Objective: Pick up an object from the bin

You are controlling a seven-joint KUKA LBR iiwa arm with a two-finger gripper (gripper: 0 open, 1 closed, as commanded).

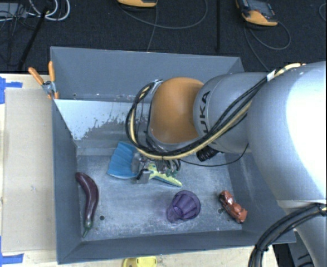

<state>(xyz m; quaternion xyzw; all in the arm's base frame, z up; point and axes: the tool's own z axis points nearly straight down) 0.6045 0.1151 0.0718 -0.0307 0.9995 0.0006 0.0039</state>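
My gripper (143,173) sits low in the middle of the bin, under the orange dome, its tip just right of a blue flat piece (121,160). A light green, flat object (166,177) lies directly to the right of the tip, partly hidden by the gripper. Further toward the front lies a tipped purple cup.
A dark purple eggplant-shaped thing (88,199) lies along the left wall. A small red-brown toy car (233,206) rests near the front right corner. The arm covers the back right part of the bin.
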